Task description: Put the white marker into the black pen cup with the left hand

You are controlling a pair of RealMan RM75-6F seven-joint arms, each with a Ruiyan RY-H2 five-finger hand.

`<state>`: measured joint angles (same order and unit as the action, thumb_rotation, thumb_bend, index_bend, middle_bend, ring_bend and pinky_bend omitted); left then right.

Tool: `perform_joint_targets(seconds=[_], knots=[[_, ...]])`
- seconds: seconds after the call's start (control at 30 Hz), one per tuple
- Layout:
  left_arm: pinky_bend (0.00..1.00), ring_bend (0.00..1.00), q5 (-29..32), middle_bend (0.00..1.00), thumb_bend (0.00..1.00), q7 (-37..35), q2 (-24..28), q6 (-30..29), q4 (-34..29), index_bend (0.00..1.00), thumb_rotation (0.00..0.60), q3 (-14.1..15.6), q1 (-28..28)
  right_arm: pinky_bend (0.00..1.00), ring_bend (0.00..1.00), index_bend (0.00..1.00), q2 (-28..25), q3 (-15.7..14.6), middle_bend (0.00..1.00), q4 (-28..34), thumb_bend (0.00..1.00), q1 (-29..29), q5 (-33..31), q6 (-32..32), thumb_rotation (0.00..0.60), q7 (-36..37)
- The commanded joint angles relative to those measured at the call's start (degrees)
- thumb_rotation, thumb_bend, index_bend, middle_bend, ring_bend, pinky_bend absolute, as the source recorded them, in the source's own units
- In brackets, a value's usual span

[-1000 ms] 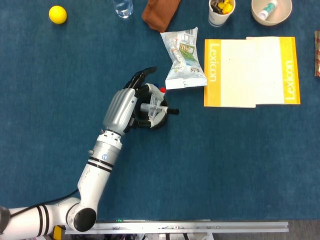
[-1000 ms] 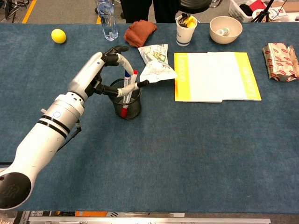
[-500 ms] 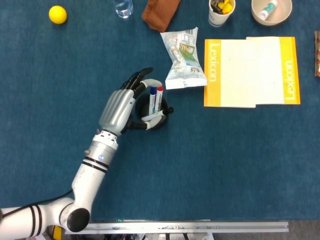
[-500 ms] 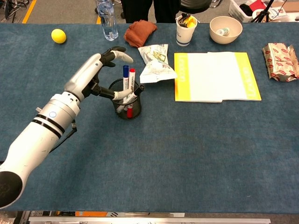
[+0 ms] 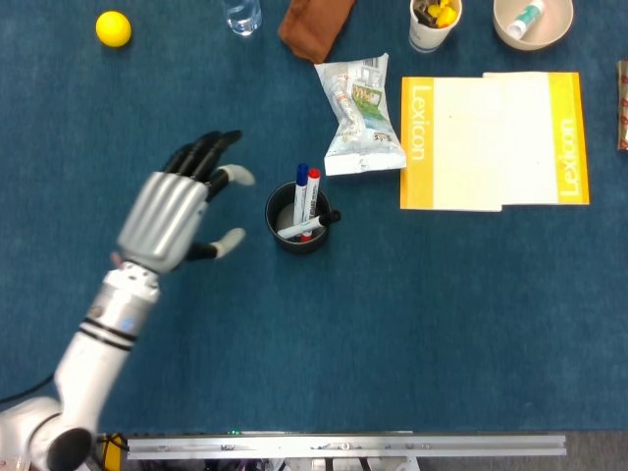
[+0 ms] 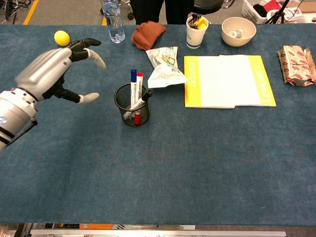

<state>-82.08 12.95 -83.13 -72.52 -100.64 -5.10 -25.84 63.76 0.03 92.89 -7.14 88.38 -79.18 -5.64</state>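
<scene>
Head view: the left hand hovers over the blue desk, fingers spread and holding nothing, well to the left of the black pen cup. The white marker lies slanted inside the cup, its dark cap resting against the near-right rim, beside two upright markers with blue and red caps. A snack packet lies just behind the cup; a yellow-edged folder lies to the right.

Chest view: the left hand is open and empty, clear of the black pen cup. The white marker leans on the mesh wall, which props it. The task appears complete. The right hand is not visible.
</scene>
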Motion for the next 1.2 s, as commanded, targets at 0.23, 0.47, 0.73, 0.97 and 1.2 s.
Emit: perform_joint_targets(seconds=[0.23,0.47,0.73,0.97,1.2], knots=[[0.21,0.11,-10.4,0.13,0.2,1.6,17.5,-3.4,-4.1,0.39,0.6,8.2,4.3,0.31,0.25,0.34,0.1,0.1,0.32,-0.1,0.06,0.0,-0.2,-0.1,0.6,-0.4],[0.24,0.15,-16.1,0.19,0.2,1.0,22.7,-11.9,-2.1,0.44,0.6,11.1,10.1,0.31,0.25,0.34,0.6,0.1,0.32,-0.4,0.06,-0.1,-0.7,0.5,0.6,-1.1],[0.25,0.17,-15.6,0.23,0.2,-9.3,22.3,-23.5,4.7,0.48,0.6,10.2,17.1,0.31,0.25,0.34,1.4,0.3,0.32,-1.7,0.06,-0.8,-1.5,2.0,0.6,-1.2],[0.25,0.17,-15.7,0.25,0.2,-12.1,21.6,-27.4,8.4,0.49,0.6,8.3,19.3,0.31,0.25,0.34,2.6,-0.1,0.32,-2.1,0.06,-1.0,-1.1,2.3,0.6,-3.0],[0.25,0.17,-15.2,0.25,0.2,-10.9,20.9,-26.3,8.8,0.49,0.6,7.5,19.9,0.31,0.25,0.34,3.0,-0.4,0.32,-2.6,0.06,-1.2,-0.8,2.9,0.6,-2.8]])
